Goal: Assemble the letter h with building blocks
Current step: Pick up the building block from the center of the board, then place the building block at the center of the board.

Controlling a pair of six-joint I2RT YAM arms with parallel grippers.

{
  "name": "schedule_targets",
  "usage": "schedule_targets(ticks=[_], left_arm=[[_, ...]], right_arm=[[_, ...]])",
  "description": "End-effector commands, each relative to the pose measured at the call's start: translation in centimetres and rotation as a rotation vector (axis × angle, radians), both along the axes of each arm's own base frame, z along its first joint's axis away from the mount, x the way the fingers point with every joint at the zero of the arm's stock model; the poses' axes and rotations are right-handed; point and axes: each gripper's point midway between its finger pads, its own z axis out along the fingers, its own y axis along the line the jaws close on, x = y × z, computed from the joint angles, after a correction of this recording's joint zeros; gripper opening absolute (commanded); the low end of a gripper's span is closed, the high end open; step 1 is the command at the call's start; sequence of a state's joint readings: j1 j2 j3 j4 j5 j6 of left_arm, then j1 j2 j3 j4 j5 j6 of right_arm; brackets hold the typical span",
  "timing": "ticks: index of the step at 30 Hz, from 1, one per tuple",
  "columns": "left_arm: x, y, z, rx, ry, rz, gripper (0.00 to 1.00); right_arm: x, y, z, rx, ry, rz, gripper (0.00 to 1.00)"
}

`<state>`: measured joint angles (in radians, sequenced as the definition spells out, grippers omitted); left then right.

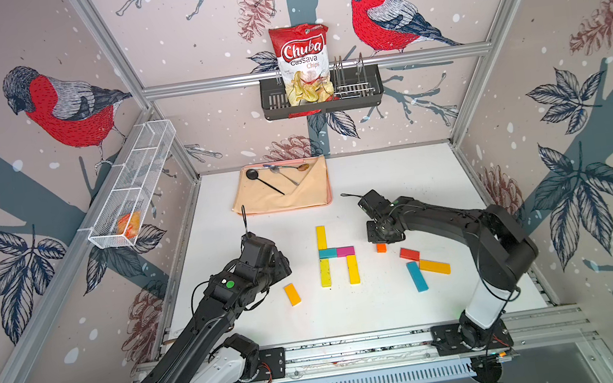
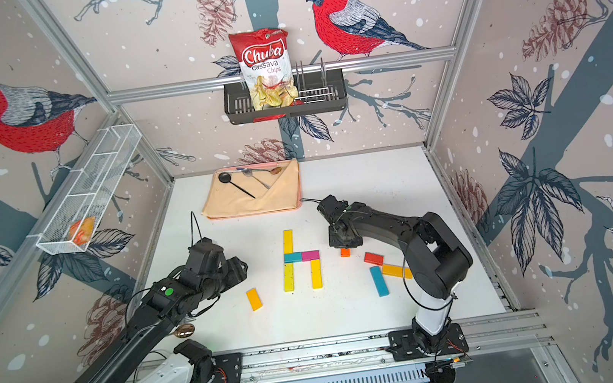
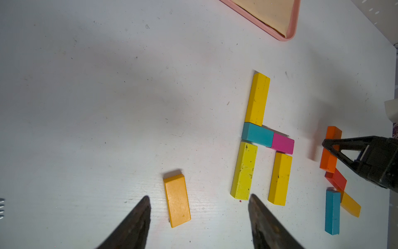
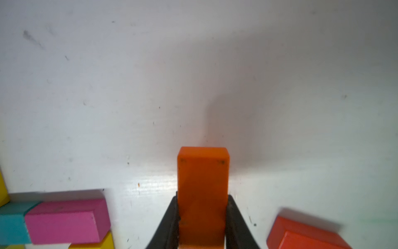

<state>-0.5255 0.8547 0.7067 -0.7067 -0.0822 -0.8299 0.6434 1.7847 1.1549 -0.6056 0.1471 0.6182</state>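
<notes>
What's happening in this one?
The right end effector is shut on an orange block, just beside an h already laid out on the table in yellow, teal and magenta blocks. The left end effector is open near an amber block and holds nothing. A few spare blocks lie loose by the right arm.

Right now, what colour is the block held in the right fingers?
The block is orange, clearest in the right wrist view.

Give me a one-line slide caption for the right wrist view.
Right tool shut on the orange block; magenta block and red block flank it on the white table.
</notes>
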Motion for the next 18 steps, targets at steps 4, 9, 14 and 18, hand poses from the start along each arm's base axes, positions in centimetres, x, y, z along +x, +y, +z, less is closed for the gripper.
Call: schedule_targets(ticks=[4,9,14,18], left_arm=[[0.0,0.6,-0.1,0.028,-0.005,0.006,0.71],[-0.1,0.6,-0.5,0.027,0.004,0.006,0.71],[-0.1,0.6,-0.6,0.029,0.009,0.004,0.71],[-0.1,0.6,-0.8,0.028,0.012,0.004,0.71]], right_arm=[[1.7,1.1,-1.3,-0.030,0.012,0.077,0.17],[2.3,1.4,-2.3,-0.034,0.015,0.087,0.17],[2.7,1.0,-2.9,-0.050,0.024,0.075,0.17],[2.4,0.8,-3.5,-0.054,0.039,0.060,0.22]])
